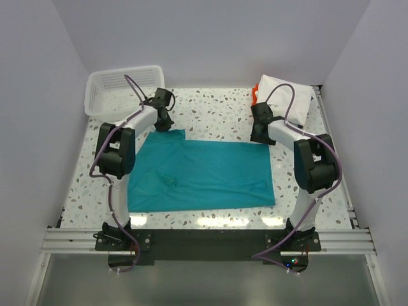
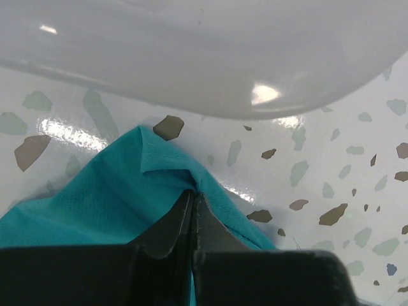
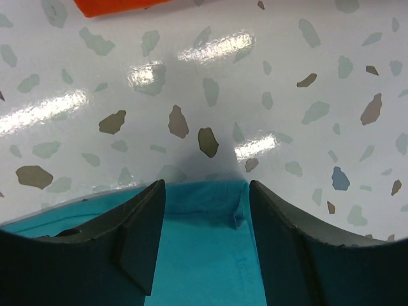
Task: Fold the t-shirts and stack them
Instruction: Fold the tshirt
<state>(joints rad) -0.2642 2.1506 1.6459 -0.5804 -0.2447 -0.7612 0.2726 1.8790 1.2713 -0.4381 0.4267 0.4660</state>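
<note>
A teal t-shirt (image 1: 201,172) lies spread flat in the middle of the table. My left gripper (image 1: 164,122) sits at its far left corner. In the left wrist view the gripper (image 2: 194,192) is shut, pinching a raised fold of the teal cloth (image 2: 95,204). My right gripper (image 1: 261,135) rests at the shirt's far right corner. Its jaws (image 3: 205,188) stand apart, straddling the teal edge (image 3: 204,255) that lies between the fingers (image 3: 143,223). A white t-shirt (image 1: 285,95) on top of an orange one (image 1: 254,95) lies at the back right.
A white slatted basket (image 1: 121,89) stands at the back left corner, just behind the left gripper. The speckled tabletop (image 1: 217,115) shows between the two arms. A corner of the orange cloth (image 3: 115,5) lies just beyond the right gripper. Walls enclose the table on three sides.
</note>
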